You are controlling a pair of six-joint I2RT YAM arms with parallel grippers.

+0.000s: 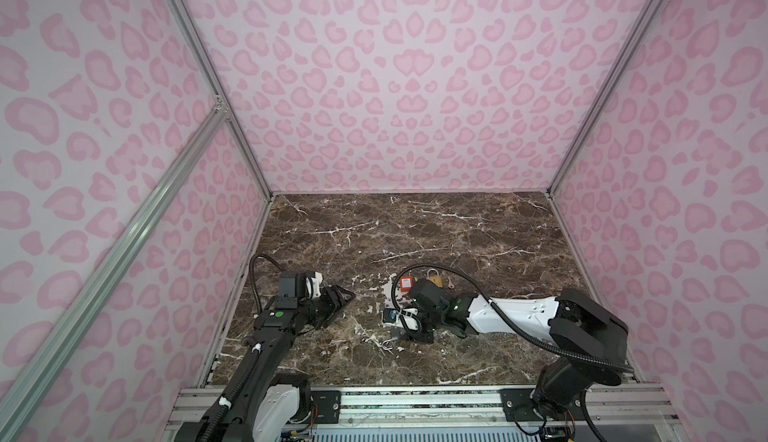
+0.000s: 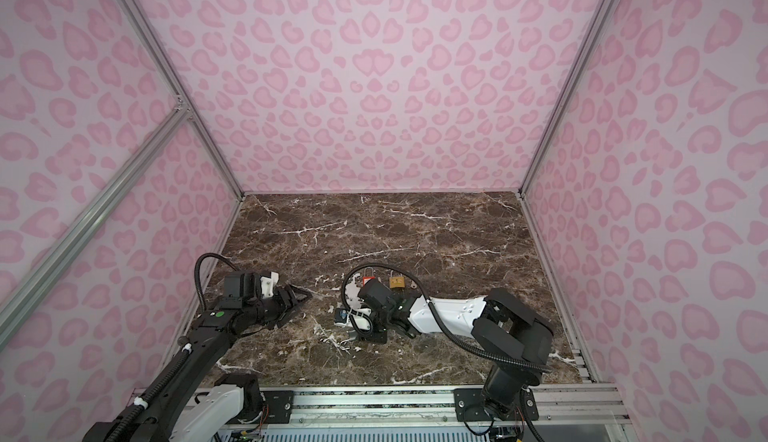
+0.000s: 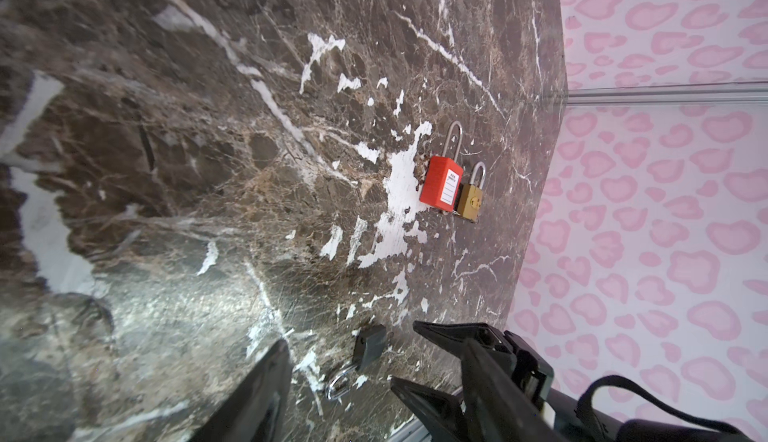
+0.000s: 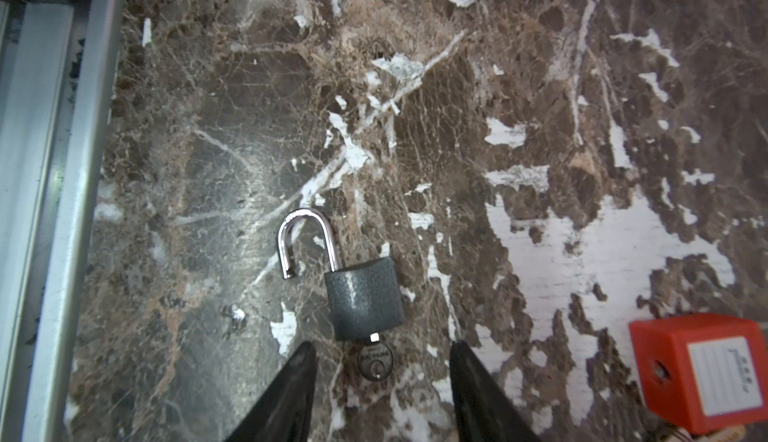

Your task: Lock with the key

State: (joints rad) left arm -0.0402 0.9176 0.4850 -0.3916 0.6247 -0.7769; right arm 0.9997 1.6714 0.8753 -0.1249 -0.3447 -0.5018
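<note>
A grey padlock point(image 4: 363, 298) lies flat on the marble table, its steel shackle point(image 4: 305, 236) swung open. A small round-headed key point(image 4: 375, 361) sticks out of its base. My right gripper point(image 4: 381, 346) hovers open just over the key, one finger on each side, touching nothing. In both top views only the shackle point(image 1: 388, 346) point(image 2: 348, 346) shows beside the right gripper point(image 1: 411, 336). My left gripper point(image 3: 345, 352) point(image 1: 345, 296) is open and empty, well left of the padlock point(image 3: 370, 346).
A red padlock point(image 1: 405, 282) point(image 3: 440, 184) point(image 4: 702, 373) and a brass padlock point(image 1: 433, 281) point(image 3: 469, 203) lie side by side just behind the right gripper, with a loose key point(image 1: 451, 282) beside the brass one. The table's metal front rail point(image 4: 50, 211) runs close to the grey padlock.
</note>
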